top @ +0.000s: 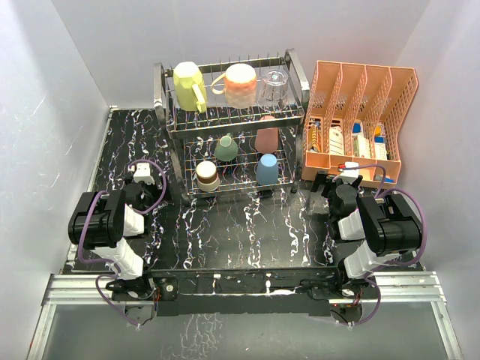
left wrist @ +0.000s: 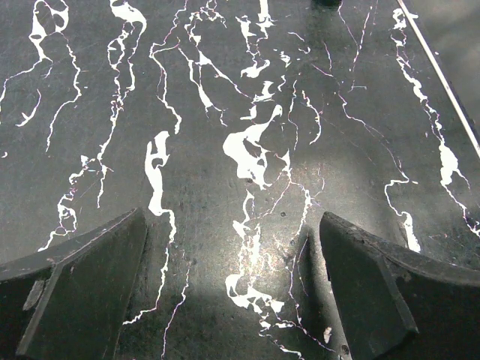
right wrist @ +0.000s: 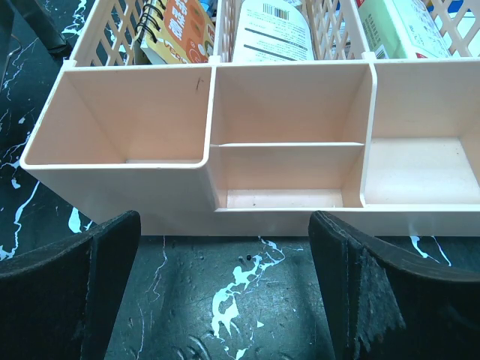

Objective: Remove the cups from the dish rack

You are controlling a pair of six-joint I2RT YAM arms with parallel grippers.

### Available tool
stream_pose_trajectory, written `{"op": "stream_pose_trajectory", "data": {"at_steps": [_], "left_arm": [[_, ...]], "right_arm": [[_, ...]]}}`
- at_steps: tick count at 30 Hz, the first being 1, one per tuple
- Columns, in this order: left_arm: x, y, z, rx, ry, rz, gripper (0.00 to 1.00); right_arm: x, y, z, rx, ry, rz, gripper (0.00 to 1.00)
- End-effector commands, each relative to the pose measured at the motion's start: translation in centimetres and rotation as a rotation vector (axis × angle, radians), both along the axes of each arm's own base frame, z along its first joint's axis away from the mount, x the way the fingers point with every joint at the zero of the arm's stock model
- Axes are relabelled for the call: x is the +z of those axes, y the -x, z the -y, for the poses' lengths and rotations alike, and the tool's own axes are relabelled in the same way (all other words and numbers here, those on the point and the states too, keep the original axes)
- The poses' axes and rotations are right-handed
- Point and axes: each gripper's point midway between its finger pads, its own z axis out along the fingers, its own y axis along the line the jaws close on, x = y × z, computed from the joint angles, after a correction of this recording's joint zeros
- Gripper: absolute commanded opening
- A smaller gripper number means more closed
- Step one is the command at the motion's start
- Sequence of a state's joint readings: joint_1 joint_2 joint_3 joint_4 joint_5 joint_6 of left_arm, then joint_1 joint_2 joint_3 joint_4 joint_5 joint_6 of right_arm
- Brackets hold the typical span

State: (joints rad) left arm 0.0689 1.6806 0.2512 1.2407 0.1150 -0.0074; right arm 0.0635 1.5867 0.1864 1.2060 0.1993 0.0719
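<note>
While all seven cups sit in the dish rack (top: 160, 94) at the far middle of the bench (top: 247, 225), you have both arms folded low at the near side, well apart from each other.

On the upper tier you can see the pale yellow mug (top: 187, 85) on the left, the peach-pink mug (top: 240, 84) in the middle and the clear glass (top: 273, 86) on the right. On the lower tier, the teal-green cup (top: 226, 148) and the salmon-red cup (top: 266, 138) stand toward the back, and the brown-and-white cup (top: 207, 175) and the blue cup (top: 267, 169) toward the front.

Your left end effector (left wrist: 232, 217) hangs over the bench near the rack's front left corner, its fingers spread wide with only black, white-veined surface between them.

Your right end effector (right wrist: 223, 221) is likewise spread and holds nothing. It points at the front of the orange mesh organiser (right wrist: 120, 176), which stands just beside the rack on the right. That organiser's low front compartments face you, and behind them you can see a spiral notebook (right wrist: 180, 26) and a white barcoded pack (right wrist: 274, 30)
</note>
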Motion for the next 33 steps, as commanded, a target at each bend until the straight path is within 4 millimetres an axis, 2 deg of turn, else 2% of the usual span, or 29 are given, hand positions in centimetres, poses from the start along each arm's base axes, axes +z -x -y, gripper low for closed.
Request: {"op": "stream_pose_trajectory", "data": {"at_steps": [1,14,18,20,22,24,26,30,33], "left_arm": [[1.0,-0.7,0.0,-0.001,-0.004,0.038,0.97],[0.9,-0.8,0.0,-0.001,-0.005,0.034,0.97],[1.6,-0.9,0.0,-0.001,0.005,0.042,0.97],[2.3,-1.3,0.0,-0.01,0.004,-0.008,0.97],[2.5,-1.6,0.9,-0.099,-0.019,-0.109,0.97],[3.5,-1.5,1.8,-0.154,0.0,-0.188,0.97],[5.4,-1.1,2.4,-0.197,0.025,-0.192,0.97],[9.6,-0.3,2.5,-0.19,0.078,-0.143,0.97],[11.6,0.3,2.5,-0.18,0.135,-0.166,0.97]], "right_arm": [[2.2,-0.8,0.4,-0.013,0.012,0.082,0.98],[2.0,-1.0,0.1,0.003,-0.001,0.074,0.98],[2.3,-0.8,0.9,-0.035,-0.011,0.081,0.98],[2.5,-0.6,0.9,-0.036,-0.019,0.088,0.98],[3.7,-0.3,0.6,-0.015,0.004,0.12,0.98],[3.7,0.1,2.0,-0.119,-0.039,0.071,0.98],[4.1,0.5,3.5,-0.252,-0.121,0.017,0.98],[7.1,1.4,3.0,-0.251,-0.209,0.034,0.98],[9.3,2.7,3.4,-0.328,-0.397,0.125,0.98]]}}
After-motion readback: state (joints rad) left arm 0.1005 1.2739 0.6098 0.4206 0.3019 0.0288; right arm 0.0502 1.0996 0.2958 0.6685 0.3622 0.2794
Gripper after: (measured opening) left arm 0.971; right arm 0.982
